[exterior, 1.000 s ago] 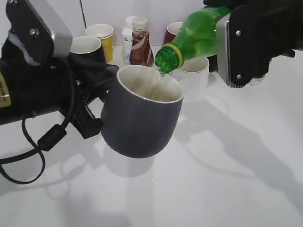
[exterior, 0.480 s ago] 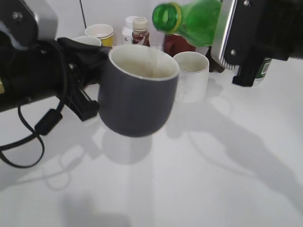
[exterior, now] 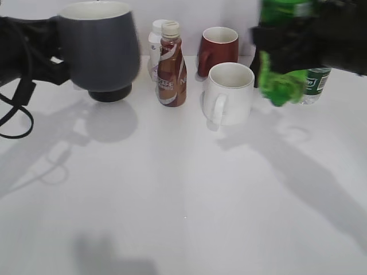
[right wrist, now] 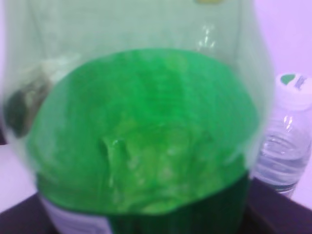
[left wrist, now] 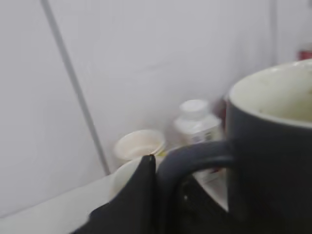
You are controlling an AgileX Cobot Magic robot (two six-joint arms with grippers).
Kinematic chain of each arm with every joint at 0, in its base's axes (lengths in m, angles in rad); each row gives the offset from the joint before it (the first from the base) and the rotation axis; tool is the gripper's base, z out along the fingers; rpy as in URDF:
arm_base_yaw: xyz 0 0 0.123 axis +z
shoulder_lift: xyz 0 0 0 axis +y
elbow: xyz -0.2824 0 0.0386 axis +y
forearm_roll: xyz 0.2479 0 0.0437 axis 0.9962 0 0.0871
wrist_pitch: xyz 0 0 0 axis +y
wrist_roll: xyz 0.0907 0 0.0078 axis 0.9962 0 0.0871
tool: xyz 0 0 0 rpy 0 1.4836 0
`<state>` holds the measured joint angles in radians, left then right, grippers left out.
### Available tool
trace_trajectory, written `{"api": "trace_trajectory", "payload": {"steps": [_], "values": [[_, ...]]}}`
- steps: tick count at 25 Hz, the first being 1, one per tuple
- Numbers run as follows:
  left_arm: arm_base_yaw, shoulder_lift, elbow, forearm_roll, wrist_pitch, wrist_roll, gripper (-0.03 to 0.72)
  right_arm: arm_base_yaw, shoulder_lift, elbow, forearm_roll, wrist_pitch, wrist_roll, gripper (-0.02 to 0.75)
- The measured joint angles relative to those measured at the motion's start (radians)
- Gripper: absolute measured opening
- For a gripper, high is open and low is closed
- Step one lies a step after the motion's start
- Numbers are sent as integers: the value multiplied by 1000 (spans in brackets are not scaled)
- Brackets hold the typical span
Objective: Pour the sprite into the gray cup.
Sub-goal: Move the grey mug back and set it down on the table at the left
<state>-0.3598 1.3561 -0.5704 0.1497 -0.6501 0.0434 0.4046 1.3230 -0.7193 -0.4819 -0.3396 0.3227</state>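
The gray cup [exterior: 100, 48] hangs upright in the air at the upper left, cream inside, above a dark cup base. My left gripper [exterior: 56, 46] is shut on its loop handle. In the left wrist view the cup [left wrist: 273, 151] fills the right side, with my finger [left wrist: 158, 170] against the handle. The sprite [exterior: 280, 77] is a blurred green bottle held roughly upright at the upper right by my right gripper [exterior: 289, 43]. It fills the right wrist view [right wrist: 146, 131], with liquid sloshing inside. Cup and bottle are far apart.
A brown coffee bottle [exterior: 171, 66], a white bottle [exterior: 155, 43], a maroon mug [exterior: 218, 48] and a white mug [exterior: 229, 94] stand at the back middle. A clear water bottle [exterior: 312, 86] stands behind the sprite and also shows in the right wrist view [right wrist: 285, 151]. A paper cup [left wrist: 139, 144] shows in the left wrist view.
The sprite was tilted with its mouth over the cup, pouring; it has swung upright and moved right. The cup has moved up and to the left, away from the bottle.
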Motion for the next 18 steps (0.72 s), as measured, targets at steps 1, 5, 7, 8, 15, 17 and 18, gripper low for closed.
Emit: {"api": "trace_trajectory", "payload": {"steps": [1, 5, 7, 8, 15, 17, 18], "values": [[25, 22, 8, 0, -36, 5, 46, -39, 0, 22, 28, -27, 3, 413], [95, 128, 71, -22, -194, 13, 46, -142, 0, 106, 134, -126, 6, 413], [115, 203, 99, -36, -276, 28, 46, -151, 0, 130, 147, -158, 6, 413], [122, 242, 106, -44, -324, 37, 46, -153, 0, 137, 146, -167, 6, 413], [125, 443, 112, -48, -484, 44, 46, -153, 0, 158, 130, -189, 28, 413], [125, 487, 112, -45, -489, 44, 46, -153, 0, 159, 128, -189, 30, 413], [125, 509, 112, -45, -488, 44, 46, -153, 0, 159, 128, -189, 31, 413]]}}
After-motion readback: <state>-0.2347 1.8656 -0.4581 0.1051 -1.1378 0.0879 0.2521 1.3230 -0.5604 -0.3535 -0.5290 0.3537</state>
